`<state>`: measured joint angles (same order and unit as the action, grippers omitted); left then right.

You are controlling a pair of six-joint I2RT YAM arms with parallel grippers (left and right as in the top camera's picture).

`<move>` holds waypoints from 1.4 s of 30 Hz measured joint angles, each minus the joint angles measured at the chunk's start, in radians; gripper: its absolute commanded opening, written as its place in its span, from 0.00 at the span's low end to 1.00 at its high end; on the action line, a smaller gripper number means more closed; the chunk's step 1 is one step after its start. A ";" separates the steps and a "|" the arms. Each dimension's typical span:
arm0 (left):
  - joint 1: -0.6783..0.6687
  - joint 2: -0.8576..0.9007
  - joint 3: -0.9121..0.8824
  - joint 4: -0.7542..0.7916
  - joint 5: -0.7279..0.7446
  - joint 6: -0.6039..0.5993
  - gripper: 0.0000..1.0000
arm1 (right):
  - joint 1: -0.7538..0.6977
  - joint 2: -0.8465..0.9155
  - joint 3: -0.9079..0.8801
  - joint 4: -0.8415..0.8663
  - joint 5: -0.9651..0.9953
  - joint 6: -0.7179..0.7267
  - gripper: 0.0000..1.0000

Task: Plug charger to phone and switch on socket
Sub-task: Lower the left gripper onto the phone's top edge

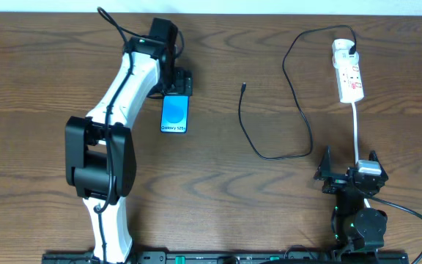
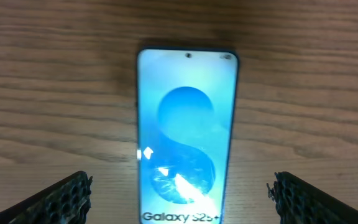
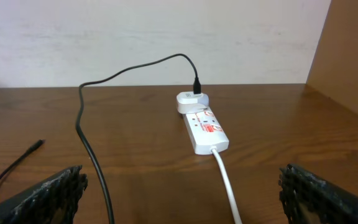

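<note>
Phone count is one: your phone point(image 1: 174, 115) lies flat on the brown table point(image 1: 35, 59), left of the middle, with its blue screen up. The word "Galaxy" is at the end nearest the arm bases.

You have one socket point(image 1: 348, 72). It is a long white strip at the far right, with red marks on top. One white cord point(image 1: 356, 128) runs from it toward your right arm.

You have one charger point(image 1: 299, 110). It is a thin black cable. One end goes into a white plug on the far end of the socket. The small tip lies loose on the table between the phone and the socket, well apart from the phone.

You have two arms. Your left arm reaches far out over the table. Its left gripper point(image 1: 179, 88) hangs over the phone with its fingers point(image 2: 67, 196) spread wide, holding nothing. Your right arm sits folded low at the near edge. Its right gripper point(image 1: 350, 163) points at the socket. It is spread wide too and holds nothing. The white cord runs between its fingers point(image 3: 48, 193).
</note>
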<state>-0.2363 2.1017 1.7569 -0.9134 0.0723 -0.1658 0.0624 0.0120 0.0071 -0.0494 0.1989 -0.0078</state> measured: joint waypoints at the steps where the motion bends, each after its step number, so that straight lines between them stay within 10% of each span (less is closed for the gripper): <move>1: -0.006 0.003 0.000 0.000 0.000 0.000 0.94 | 0.000 0.000 0.000 0.000 0.000 0.000 0.99; 42: -0.029 0.070 -0.023 0.024 0.000 -0.003 0.94 | 0.000 0.000 0.000 0.000 0.000 0.000 0.99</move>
<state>-0.2653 2.1715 1.7340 -0.8898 0.0719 -0.1692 0.0624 0.0120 0.0071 -0.0494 0.1989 -0.0078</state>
